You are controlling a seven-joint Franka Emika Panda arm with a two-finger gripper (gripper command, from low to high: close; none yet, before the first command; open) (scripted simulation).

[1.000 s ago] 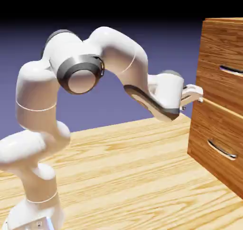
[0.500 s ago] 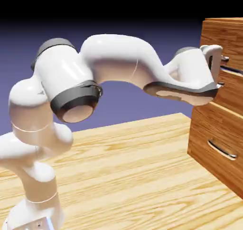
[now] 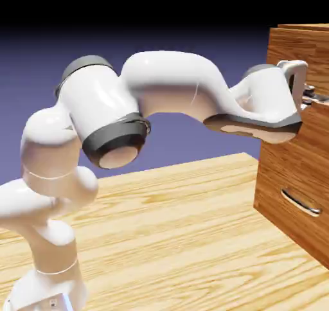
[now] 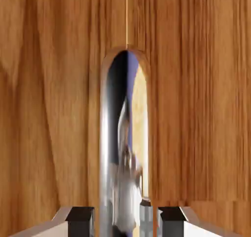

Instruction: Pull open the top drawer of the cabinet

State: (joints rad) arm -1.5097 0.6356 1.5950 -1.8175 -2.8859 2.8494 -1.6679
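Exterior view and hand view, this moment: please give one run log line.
gripper: shut on silver bar handle | top drawer: appears slightly open | lower drawer: handle not gripped

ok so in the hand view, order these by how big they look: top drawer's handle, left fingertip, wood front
1. wood front
2. top drawer's handle
3. left fingertip

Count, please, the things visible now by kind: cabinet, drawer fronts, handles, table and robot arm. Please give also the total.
Cabinet: 1
Drawer fronts: 2 (upper front, lower front)
Handles: 2 (upper handle, lower handle)
Table: 1
Robot arm: 1
Total: 7
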